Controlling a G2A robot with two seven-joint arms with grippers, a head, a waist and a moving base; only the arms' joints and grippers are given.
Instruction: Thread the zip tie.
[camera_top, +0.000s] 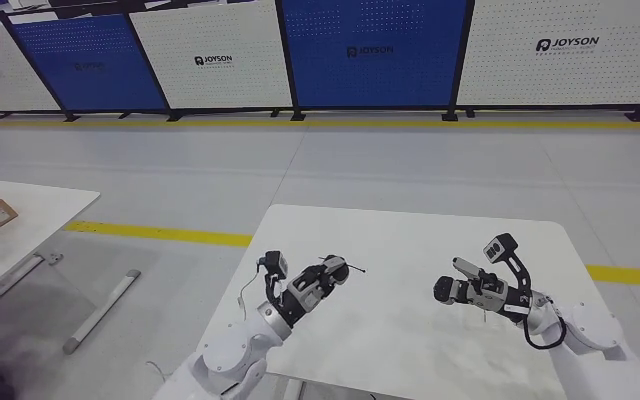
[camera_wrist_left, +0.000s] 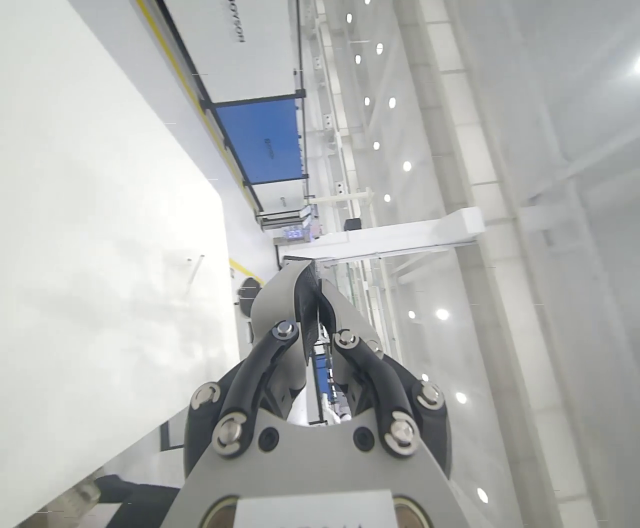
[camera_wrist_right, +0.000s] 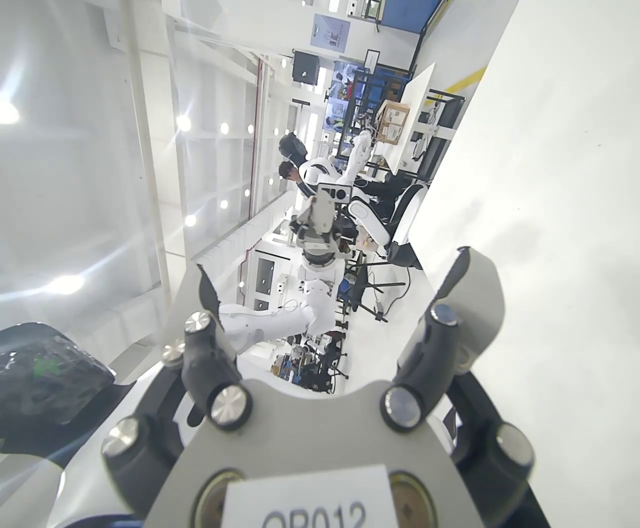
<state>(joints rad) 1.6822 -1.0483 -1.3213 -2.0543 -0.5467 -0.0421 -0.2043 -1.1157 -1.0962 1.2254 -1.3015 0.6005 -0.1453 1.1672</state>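
Note:
A thin black zip tie (camera_top: 352, 267) sticks out of my left gripper (camera_top: 336, 269) toward the table's middle. That gripper hovers over the left part of the white table (camera_top: 420, 235). In the left wrist view the gripper (camera_wrist_left: 313, 274) is shut, its pads pressed together on a dark strip. My right gripper (camera_top: 448, 282) hangs over the right part of the table, pointing toward the left one with a wide gap between them. Its fingers (camera_wrist_right: 470, 270) stand apart in the right wrist view with nothing between them, and the left gripper (camera_wrist_right: 320, 207) shows farther off.
A second white table (camera_top: 40, 205) stands at the far left across the floor. Blue and white pegboard panels (camera_top: 370, 50) line the back behind a yellow floor line (camera_top: 160, 233). The table surface between the arms is bare.

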